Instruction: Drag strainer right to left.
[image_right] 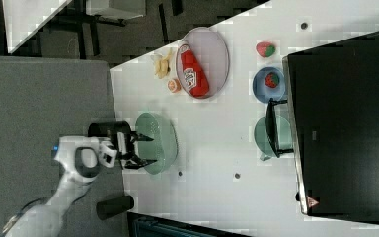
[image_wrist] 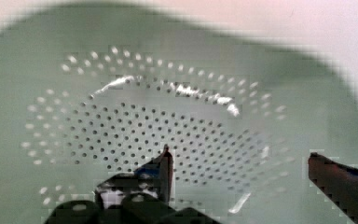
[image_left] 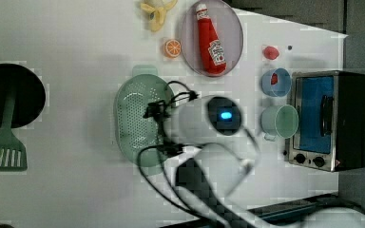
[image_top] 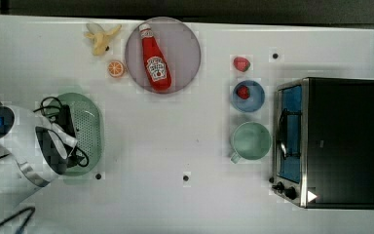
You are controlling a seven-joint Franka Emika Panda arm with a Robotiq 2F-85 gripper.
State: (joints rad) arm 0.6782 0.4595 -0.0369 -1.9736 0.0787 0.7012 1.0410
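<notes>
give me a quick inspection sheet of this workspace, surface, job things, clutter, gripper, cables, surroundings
surface: white table, a few small dark dots on it
job's things: green strainer near the top view's left edge, upright, nothing seen inside
clutter: ketchup bottle lying on a grey plate; banana; orange slice; strawberry; second strawberry in a blue bowl; green mug; toaster oven; green spatula
gripper: gripper open, over the strainer, holding nothing
cables: black cable looped along the arm
surroundings: dark floor beside the table
</notes>
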